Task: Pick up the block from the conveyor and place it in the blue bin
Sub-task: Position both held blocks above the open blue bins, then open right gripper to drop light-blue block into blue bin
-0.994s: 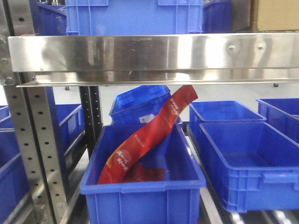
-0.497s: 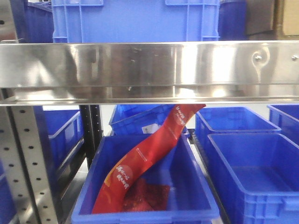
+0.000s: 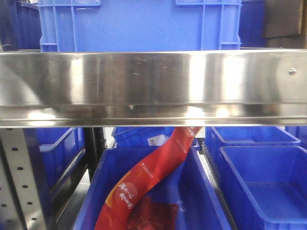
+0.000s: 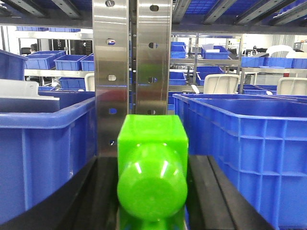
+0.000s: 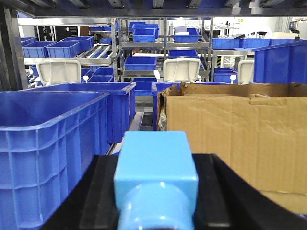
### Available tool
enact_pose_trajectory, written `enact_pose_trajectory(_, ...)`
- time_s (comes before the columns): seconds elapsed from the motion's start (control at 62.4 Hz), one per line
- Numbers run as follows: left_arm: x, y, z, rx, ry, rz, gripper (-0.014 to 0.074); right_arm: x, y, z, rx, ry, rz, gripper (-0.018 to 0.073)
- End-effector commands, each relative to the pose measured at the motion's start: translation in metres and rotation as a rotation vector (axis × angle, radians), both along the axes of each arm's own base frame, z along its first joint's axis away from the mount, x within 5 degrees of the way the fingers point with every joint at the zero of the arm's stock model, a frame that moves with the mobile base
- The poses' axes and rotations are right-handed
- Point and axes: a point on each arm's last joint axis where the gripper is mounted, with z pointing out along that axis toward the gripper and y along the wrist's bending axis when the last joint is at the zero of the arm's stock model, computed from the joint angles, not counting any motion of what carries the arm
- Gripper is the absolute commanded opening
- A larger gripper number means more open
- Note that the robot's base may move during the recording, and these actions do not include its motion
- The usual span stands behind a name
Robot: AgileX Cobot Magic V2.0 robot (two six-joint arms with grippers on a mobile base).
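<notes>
Ana: Lower in the front view than half a second ago sits the steel rail (image 3: 153, 86), and it now hides more of the red packet (image 3: 153, 177). The upper crate (image 3: 139, 24) fills more of the top.

Ben: Where is the block?

Ana: I see no block I can be sure of, and the conveyor shows in no view. A green piece (image 4: 152, 139) sits at the bottom centre of the left wrist view, and a light-blue piece (image 5: 156, 143) likewise on the right, each between dark slabs. Whether they are blocks or part of the tool, I cannot tell.

Ben: And the grippers?

Ana: For the left gripper (image 4: 152, 163) and the right gripper (image 5: 158, 160), whether spread or pinching those pieces, I cannot tell.

Ben: What could go wrong?

Ana: Blue bins stand everywhere, so a wrong bin is the likeliest slip. The nearest bin (image 3: 196, 191) already holds the leaning packet, which could deflect a dropped block. A steel post (image 4: 132, 72) stands ahead of the left arm, with a bin wall (image 4: 48, 143) close beside it. The right arm has a cardboard box (image 5: 235, 139) next to it. A sideways swing could strike any of them, and the rail blocks much of the front camera's view.
</notes>
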Motion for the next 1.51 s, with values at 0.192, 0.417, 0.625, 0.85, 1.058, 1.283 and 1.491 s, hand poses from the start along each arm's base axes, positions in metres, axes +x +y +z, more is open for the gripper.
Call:
enact_pose_trajectory(0.192, 0.000, 0.000, 0.001, -0.011, -0.015, -0.007, -0.0111, -0.002, 0.000, 0.004, -0.013, -0.028, -0.003, -0.0154)
enact_pose_trajectory(0.417, 0.000, 0.000, 0.001, -0.011, -0.017, -0.006, -0.0111, -0.002, 0.000, 0.004, -0.013, -0.028, -0.003, -0.0154)
enact_pose_trajectory(0.625, 0.000, 0.000, 0.001, -0.011, -0.017, -0.006, -0.0111, -0.002, 0.000, 0.004, -0.013, -0.028, -0.003, -0.0154)
enact_pose_trajectory(0.85, 0.000, 0.000, 0.001, -0.011, -0.017, -0.006, -0.0111, -0.002, 0.000, 0.005, 0.032, -0.034, 0.007, -0.0154)
enact_pose_trajectory(1.058, 0.009, 0.000, 0.034, 0.001, -0.016, -0.007, -0.0111, 0.009, 0.008, 0.047, 0.000, -0.108, 0.079, -0.0154)
enact_pose_trajectory(1.283, 0.049, -0.001, 0.081, 0.085, 0.034, -0.009, -0.0111, 0.064, 0.035, 0.074, -0.048, -0.052, 0.214, -0.0154)
enact_pose_trajectory(1.491, 0.097, -0.028, 0.108, 0.149, 0.129, -0.189, -0.0111, 0.121, 0.067, 0.086, -0.056, 0.001, 0.290, -0.0154)
